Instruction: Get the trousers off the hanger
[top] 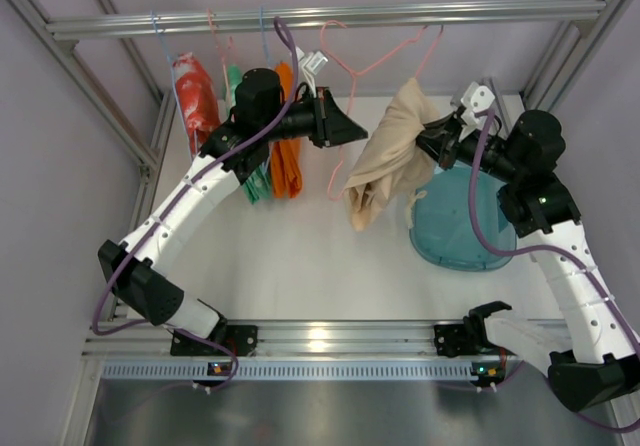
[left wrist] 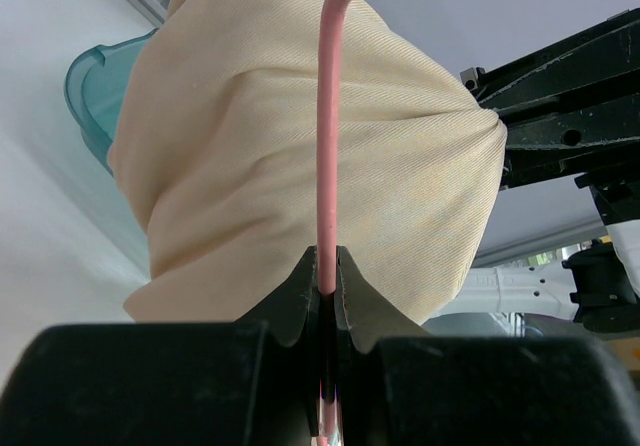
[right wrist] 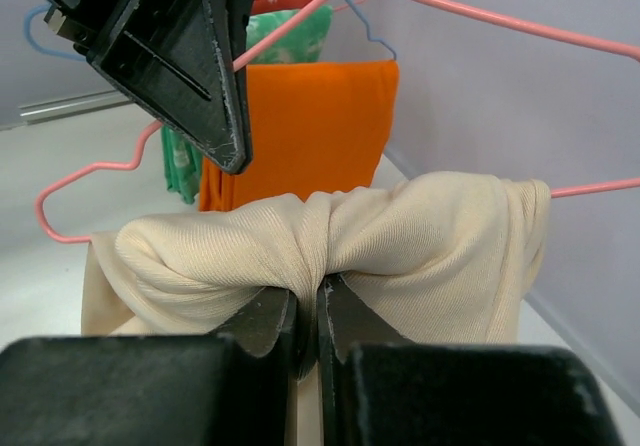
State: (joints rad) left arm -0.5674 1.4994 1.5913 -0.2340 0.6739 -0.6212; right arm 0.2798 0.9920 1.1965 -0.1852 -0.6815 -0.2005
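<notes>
The beige trousers (top: 385,161) hang bunched over the bar of a pink wire hanger (top: 385,54) that is off the rail. My left gripper (top: 352,129) is shut on the pink hanger's wire (left wrist: 328,146), left of the cloth. My right gripper (top: 432,138) is shut on a fold of the beige trousers (right wrist: 330,236) from the right. The orange trousers (top: 286,151) hang on another hanger behind my left arm, and show in the right wrist view (right wrist: 300,131).
A translucent teal tub (top: 462,221) stands under my right wrist. Red (top: 194,94) and green (top: 236,91) garments hang on hangers at the rail's left. The metal rail (top: 330,16) spans the back; frame posts (top: 120,116) stand at both sides.
</notes>
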